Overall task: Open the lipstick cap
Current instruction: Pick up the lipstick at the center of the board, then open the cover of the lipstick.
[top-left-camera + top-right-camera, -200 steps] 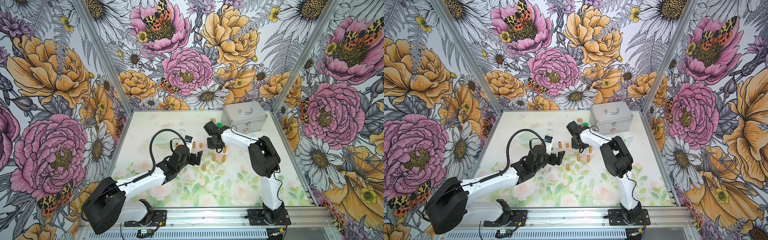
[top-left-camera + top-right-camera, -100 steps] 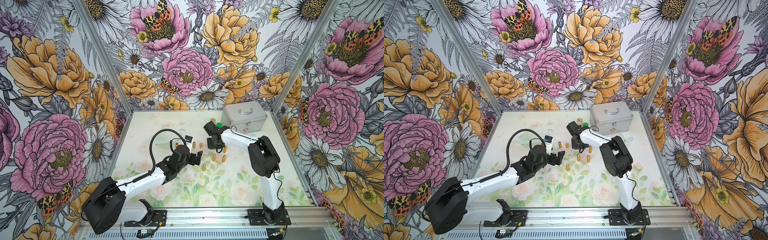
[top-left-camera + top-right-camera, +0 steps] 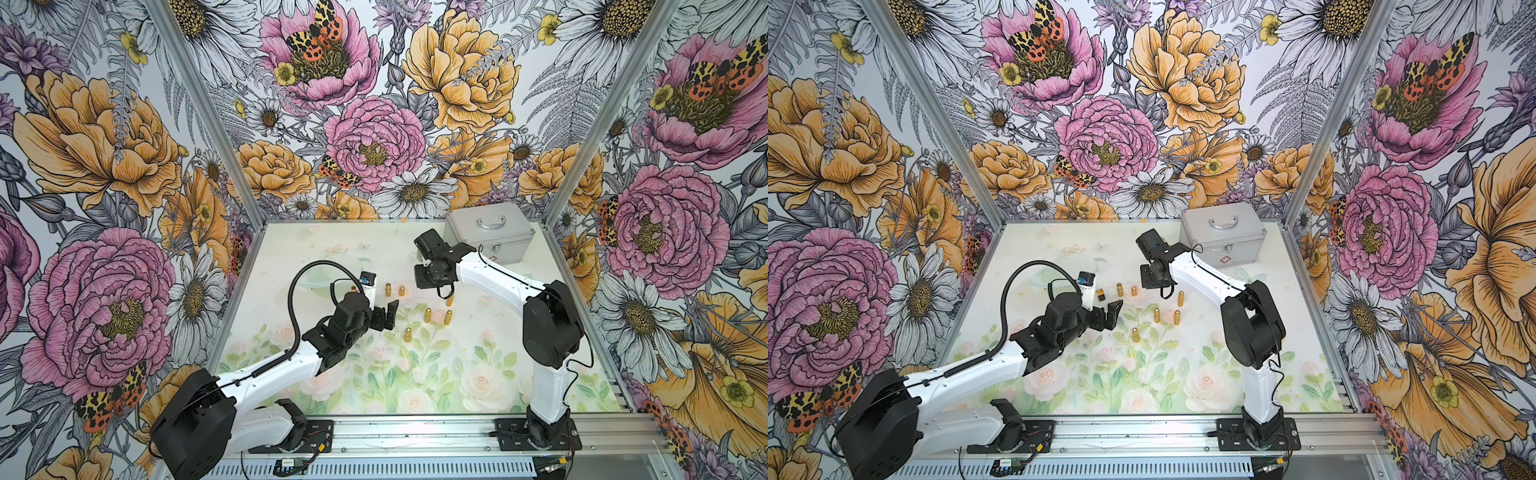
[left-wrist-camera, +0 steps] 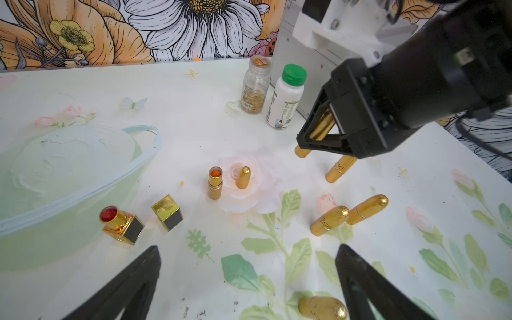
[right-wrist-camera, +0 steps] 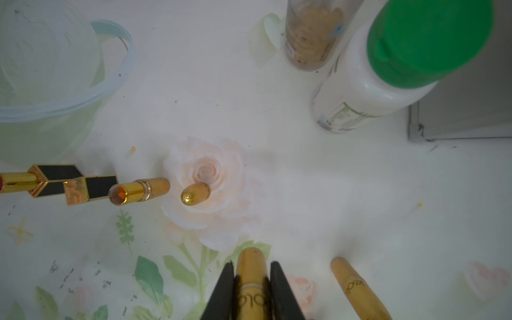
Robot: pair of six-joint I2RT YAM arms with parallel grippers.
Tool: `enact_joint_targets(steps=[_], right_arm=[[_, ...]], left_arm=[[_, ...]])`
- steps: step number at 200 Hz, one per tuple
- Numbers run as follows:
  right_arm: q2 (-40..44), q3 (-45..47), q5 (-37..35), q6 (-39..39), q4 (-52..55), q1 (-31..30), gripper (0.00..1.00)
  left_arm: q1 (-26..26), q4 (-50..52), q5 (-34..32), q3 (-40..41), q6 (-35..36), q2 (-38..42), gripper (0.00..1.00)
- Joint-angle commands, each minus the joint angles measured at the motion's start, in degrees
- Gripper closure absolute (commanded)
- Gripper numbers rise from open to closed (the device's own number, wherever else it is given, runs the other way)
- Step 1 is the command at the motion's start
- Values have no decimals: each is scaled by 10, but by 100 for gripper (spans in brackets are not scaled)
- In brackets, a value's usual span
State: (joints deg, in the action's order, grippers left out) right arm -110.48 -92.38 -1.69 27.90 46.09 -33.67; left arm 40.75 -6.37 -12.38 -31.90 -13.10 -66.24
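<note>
My right gripper is shut on a closed gold lipstick, gripping it near the cap seam. In the left wrist view that gripper holds the lipstick tilted, its lower end well clear of the mat. In both top views the right gripper hides the held lipstick. My left gripper is open and empty, hovering over the mat in both top views, apart from the right one.
Several closed gold lipsticks stand around: one beside the right gripper, two and one by my left finger. An opened gold one with cap, a square black one, two bottles, bowl, silver case.
The right jaws have closed the last bit onto the gold lipstick. The right arm has risen, and the left gripper stays wide open.
</note>
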Motion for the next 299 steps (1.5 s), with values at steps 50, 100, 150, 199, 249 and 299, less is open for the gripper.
enact_joint_targets(steps=[50, 100, 150, 199, 249, 299], right_arm=[[62, -22, 192, -36, 46, -12, 79], [89, -15, 279, -30, 51, -22, 79], [100, -18, 322, -21, 50, -31, 78], [99, -22, 337, -16, 49, -36, 79], [91, -27, 344, -14, 48, -38, 79], [88, -28, 351, -14, 48, -39, 79]], left_arm=[[-65, -23, 144, 42, 59, 44, 13], [-76, -94, 252, 50, 112, 18, 35], [-76, -156, 309, 48, 139, -12, 50], [-70, -161, 338, 29, 146, -34, 60], [-66, -163, 341, 16, 147, -46, 65], [-64, -166, 348, 0, 148, -56, 71]])
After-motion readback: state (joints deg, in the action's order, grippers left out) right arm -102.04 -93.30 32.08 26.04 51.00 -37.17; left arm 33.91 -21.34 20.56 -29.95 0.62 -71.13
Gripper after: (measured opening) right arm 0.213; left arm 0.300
